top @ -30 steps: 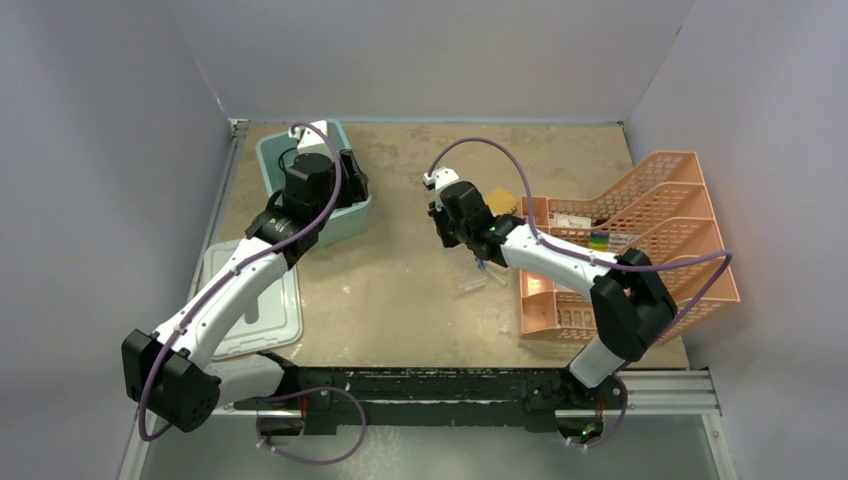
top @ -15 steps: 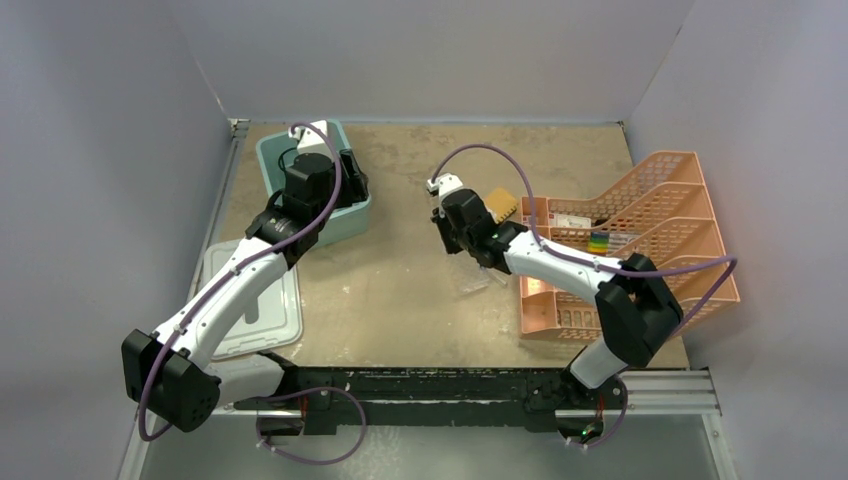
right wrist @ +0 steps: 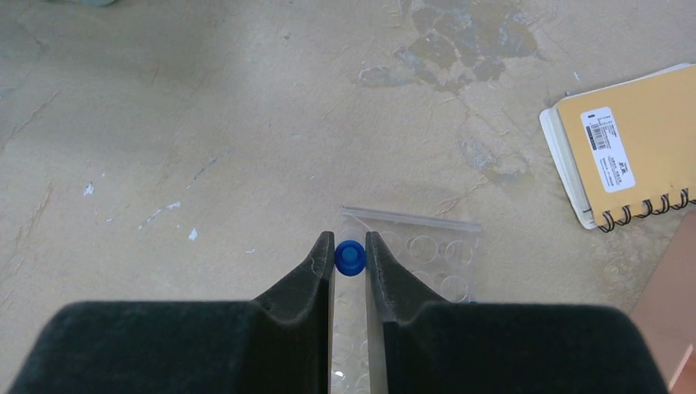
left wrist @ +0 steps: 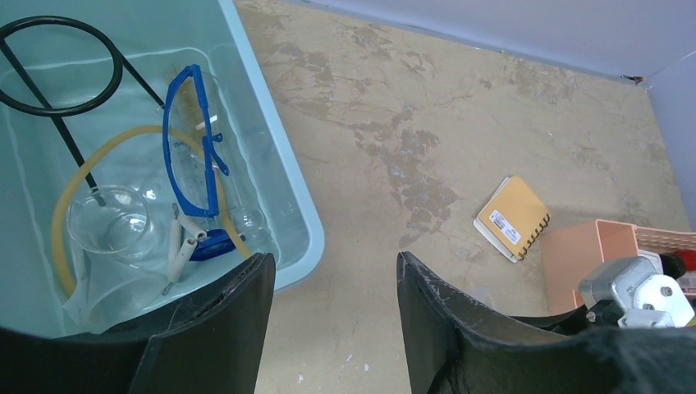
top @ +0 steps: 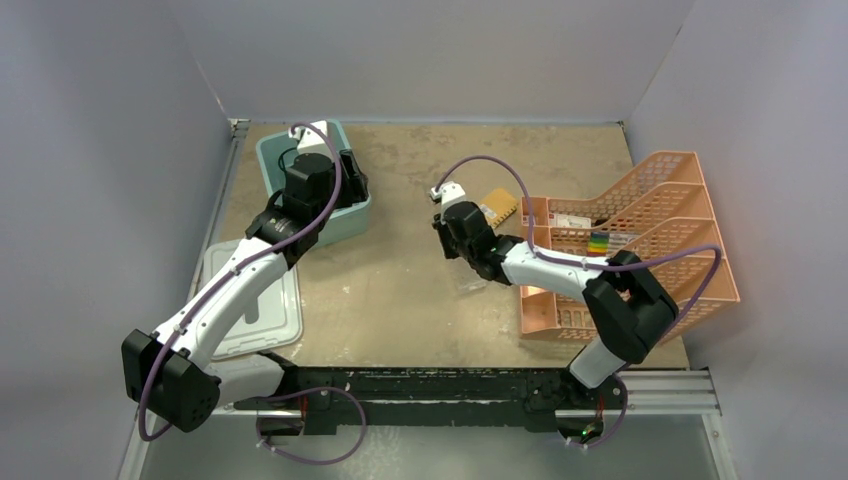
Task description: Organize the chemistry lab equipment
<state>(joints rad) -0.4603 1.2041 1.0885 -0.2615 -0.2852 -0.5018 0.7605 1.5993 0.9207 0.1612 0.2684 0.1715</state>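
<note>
My right gripper is shut on a blue-capped tube, held upright over the far left corner of the clear rack. That rack lies flat on the table, under my right gripper. My left gripper stands open and empty over the teal tub's right rim. In the tub lie the black wire ring tripod, blue-framed goggles, amber tubing, a small beaker and the wire triangle.
A yellow spiral notebook lies behind the rack, next to the orange tiered mesh tray at the right. The tub's white lid rests at the near left. Grey walls close in three sides.
My right gripper has swung a little right and toward the near edge, lowering over the rack with the tube. The left arm has not moved.
</note>
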